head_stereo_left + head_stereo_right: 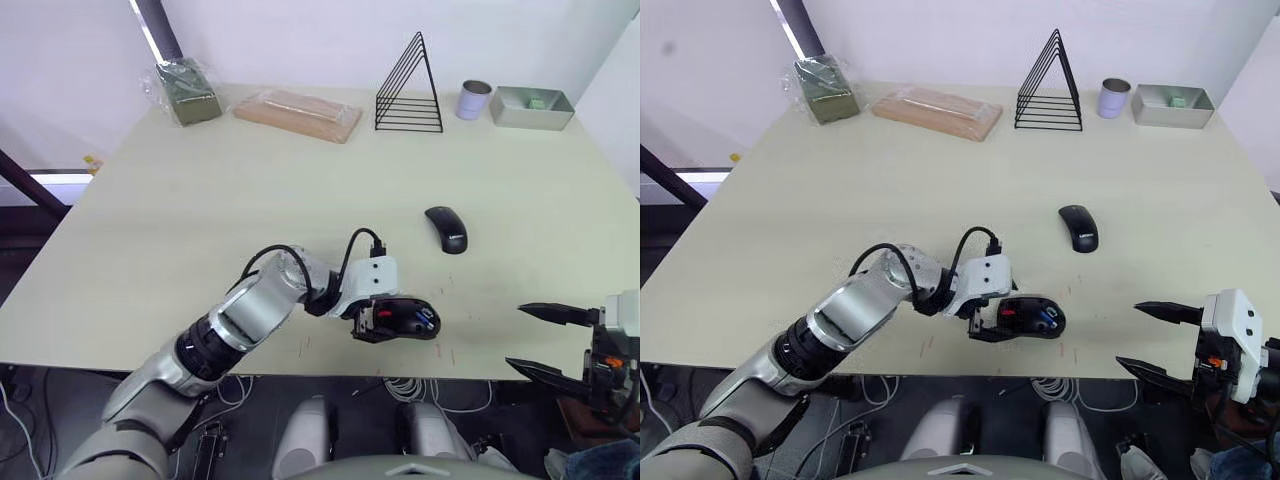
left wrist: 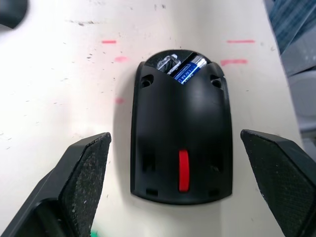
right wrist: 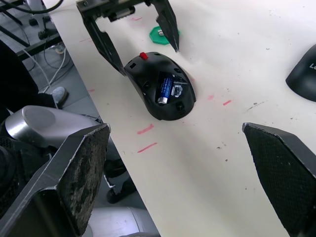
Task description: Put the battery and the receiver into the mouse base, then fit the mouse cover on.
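Nearest the robot, the right gripper (image 1: pixel 1160 338) hung above the near edge of the table (image 1: pixel 200 220) at about 4 o'clock, its two black fingers spread wide with nothing between them. Just inside that near edge, at about 6 o'clock, the left gripper (image 1: pixel 378 322) sat spread wide around the front, scroll-wheel end of the mouse base (image 2: pixel 180 123); the left wrist view showed clear table between each finger pad and the base's sides, so it straddled the base without gripping it. The base lay flat on the table with its cover off, the red scroll wheel (image 2: pixel 183 170) toward the left gripper. The battery (image 3: pixel 164 88), blue with a silvery end, lay in the open compartment at the base's far end, and a silvery part showed in the slot beside it; whether that was the receiver could not be told. A small green disc (image 3: pixel 160 33) lay on the table beside the left gripper's fingers. Farther in, toward 1 o'clock and well apart from the base, the mouse cover (image 1: pixel 446 229) rested on the table. Along the far edge stood a black wire rack (image 1: pixel 410 88), a small can (image 1: pixel 474 99) and a grey tray (image 1: pixel 520 113).
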### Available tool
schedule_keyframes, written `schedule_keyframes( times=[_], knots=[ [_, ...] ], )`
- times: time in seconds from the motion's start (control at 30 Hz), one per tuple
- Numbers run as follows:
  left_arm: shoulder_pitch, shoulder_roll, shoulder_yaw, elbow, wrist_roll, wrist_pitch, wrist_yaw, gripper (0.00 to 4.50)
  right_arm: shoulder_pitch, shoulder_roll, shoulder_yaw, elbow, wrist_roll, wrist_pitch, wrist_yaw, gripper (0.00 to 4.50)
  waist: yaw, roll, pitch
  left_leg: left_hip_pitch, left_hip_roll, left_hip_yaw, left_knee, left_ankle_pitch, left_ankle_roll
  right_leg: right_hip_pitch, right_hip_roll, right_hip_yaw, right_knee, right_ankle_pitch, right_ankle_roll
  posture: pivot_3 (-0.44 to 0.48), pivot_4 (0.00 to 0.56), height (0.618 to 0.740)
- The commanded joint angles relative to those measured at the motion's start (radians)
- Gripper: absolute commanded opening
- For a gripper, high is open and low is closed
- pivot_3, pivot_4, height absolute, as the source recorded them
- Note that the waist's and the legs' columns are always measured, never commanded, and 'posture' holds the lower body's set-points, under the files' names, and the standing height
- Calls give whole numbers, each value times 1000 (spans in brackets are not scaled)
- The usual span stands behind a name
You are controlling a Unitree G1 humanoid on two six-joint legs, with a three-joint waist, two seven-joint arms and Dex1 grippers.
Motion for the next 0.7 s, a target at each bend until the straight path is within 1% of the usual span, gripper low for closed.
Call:
schedule_keyframes(
  times=[0.03,0.13,0.2,0.23,0.3,0.33,0.4,0.47,0.57,0.63,0.67,0.7],
  knots=[
    [71,64,186,-88,-112,-13,-30,4477,-5,22,-32,-7,13,-27,12,4500,-2,1,1,0,2,0,0,0,0,0,0,0,0,0,0,0,150,740],
    [135,98,281,-112,-168,-6,-23,4477,-2,34,-36,2,5,-42,19,4500,0,2,2,0,2,0,0,0,0,0,0,0,0,0,0,0,150,740],
    [200,116,375,-126,-213,-5,-7,4477,5,48,-36,20,-12,-68,30,4500,3,2,3,0,2,0,0,0,0,0,-1,0,0,0,0,0,150,740],
    [241,114,440,-131,-251,3,3,4477,12,61,-34,36,-45,-96,21,4500,3,1,3,0,2,0,0,0,0,0,-1,-1,0,0,0,0,150,740],
    [320,106,531,-128,-278,-57,11,4477,43,85,-23,49,-108,-115,-19,4500,-1,1,3,0,2,0,0,0,0,0,-1,0,0,0,0,0,150,740],
    [347,104,556,-126,-285,-86,11,4477,51,98,-20,51,-137,-135,-36,4500,0,1,3,1,2,1,0,0,0,0,-1,0,0,0,0,0,150,740],
    [403,99,593,-113,-297,-164,-15,4477,31,158,-11,63,-125,-189,-48,4500,1,2,4,1,2,0,-1,0,0,0,-1,-1,0,0,0,0,150,740],
    [493,84,665,-97,-297,-237,0,4477,30,178,-6,83,-92,-217,7,4500,-1,3,4,1,2,1,-1,0,-1,0,-1,0,0,0,0,0,150,740],
    [577,74,773,-60,-359,-282,-15,4477,23,174,-26,140,-49,-258,101,4500,-2,3,5,2,3,3,-1,0,-1,0,-2,2,0,0,0,0,150,740],
    [604,81,796,-32,-369,-319,-34,4477,17,167,-30,161,-39,-258,120,4500,2,3,6,2,3,3,-1,0,-1,0,-2,1,0,0,0,0,150,740],
    [611,84,806,-19,-391,-304,-39,4477,15,164,-27,167,-40,-265,128,4500,2,3,6,2,3,3,-1,0,-1,-1,-3,0,0,0,0,0,150,740],
    [617,85,810,1,-388,-312,-40,4477,5,164,-27,168,-34,-263,125,4500,3,4,6,2,3,3,-1,0,-1,0,-3,0,0,0,0,0,150,740]
  ],
)
